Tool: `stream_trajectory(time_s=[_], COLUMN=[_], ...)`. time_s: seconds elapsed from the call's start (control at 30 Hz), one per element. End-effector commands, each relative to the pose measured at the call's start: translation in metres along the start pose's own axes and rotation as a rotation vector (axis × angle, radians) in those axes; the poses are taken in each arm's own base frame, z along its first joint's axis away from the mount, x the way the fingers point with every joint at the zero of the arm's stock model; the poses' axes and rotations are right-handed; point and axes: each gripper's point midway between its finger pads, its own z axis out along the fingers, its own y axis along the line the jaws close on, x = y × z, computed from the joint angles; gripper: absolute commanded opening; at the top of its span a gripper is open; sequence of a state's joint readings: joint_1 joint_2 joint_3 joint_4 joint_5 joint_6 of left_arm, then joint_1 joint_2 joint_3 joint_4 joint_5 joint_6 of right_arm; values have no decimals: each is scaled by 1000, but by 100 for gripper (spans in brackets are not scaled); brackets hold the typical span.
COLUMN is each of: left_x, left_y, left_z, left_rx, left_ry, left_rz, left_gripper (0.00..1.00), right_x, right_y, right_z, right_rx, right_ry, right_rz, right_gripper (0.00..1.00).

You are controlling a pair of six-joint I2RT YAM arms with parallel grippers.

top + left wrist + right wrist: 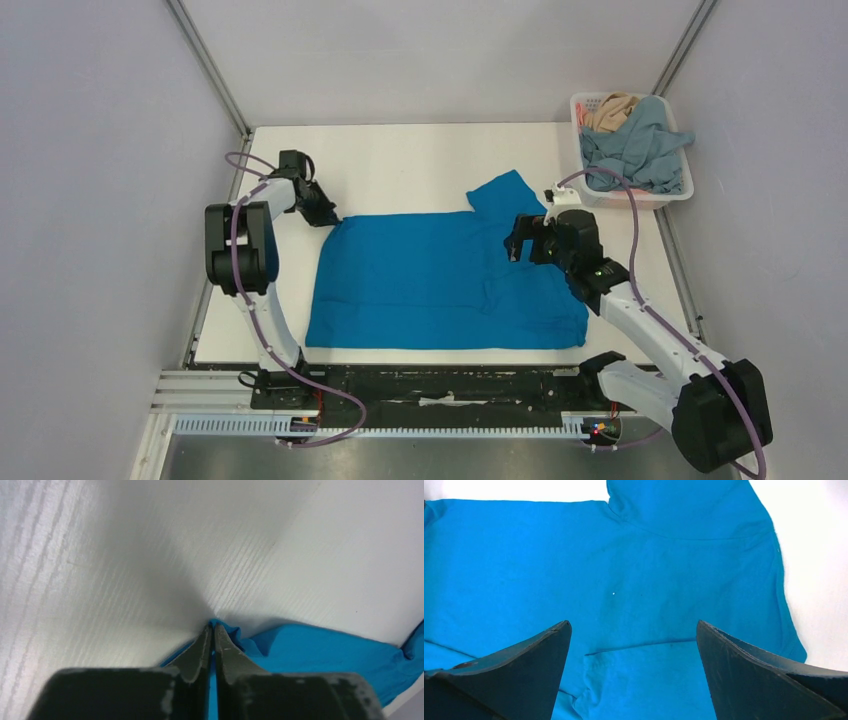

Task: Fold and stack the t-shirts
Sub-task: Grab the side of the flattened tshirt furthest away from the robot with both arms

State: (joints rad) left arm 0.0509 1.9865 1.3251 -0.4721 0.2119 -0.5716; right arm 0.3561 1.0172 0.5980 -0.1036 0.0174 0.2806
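Note:
The vivid blue t-shirt (430,275) lies spread flat on the white table, one sleeve pointing to the back right. My left gripper (326,213) is shut on the shirt's far left corner, and the left wrist view shows blue cloth (320,652) pinched between the closed fingers (227,650). My right gripper (520,243) hovers open over the shirt's right part; the right wrist view shows the shirt (624,580) below its spread fingers (539,650). The grey-blue t-shirt (640,150) and the tan t-shirt (610,110) lie crumpled in the basket.
The white slotted basket (682,190) stands at the table's back right corner. Grey walls enclose the table (400,160) on three sides. Bare white table shows behind the blue shirt.

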Motion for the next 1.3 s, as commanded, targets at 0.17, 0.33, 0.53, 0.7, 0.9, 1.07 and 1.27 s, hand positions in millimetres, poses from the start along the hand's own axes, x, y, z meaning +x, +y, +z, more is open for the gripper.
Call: stream_trajectory(time_s=[0.17, 0.33, 0.53, 0.7, 0.9, 1.07, 1.27], left_x=[24, 5, 0, -1, -11, -10, -15], left_y=[39, 41, 27, 19, 15, 9, 7], left_z=[2, -21, -33, -30, -39, -40, -47], left_rx=[-189, -214, -123, -80, -53, -16, 3], left_ry=[37, -105, -196, -195, -277, -285, -344], left_rz=[72, 86, 78, 61, 44, 43, 42], left_gripper=[2, 2, 2, 2, 2, 2, 2], right_x=[-21, -33, -53, -72, -104, -116, -114], right_y=[4, -2, 8, 9, -25, -36, -50], right_z=[9, 13, 25, 53, 96, 154, 217], right_rx=[7, 65, 60, 79, 291, 379, 440], right_ry=[-43, -25, -33, -39, -42, -3, 26], right_rz=[38, 51, 121, 73, -97, -157, -161], right_gripper=[98, 98, 98, 98, 98, 98, 98])
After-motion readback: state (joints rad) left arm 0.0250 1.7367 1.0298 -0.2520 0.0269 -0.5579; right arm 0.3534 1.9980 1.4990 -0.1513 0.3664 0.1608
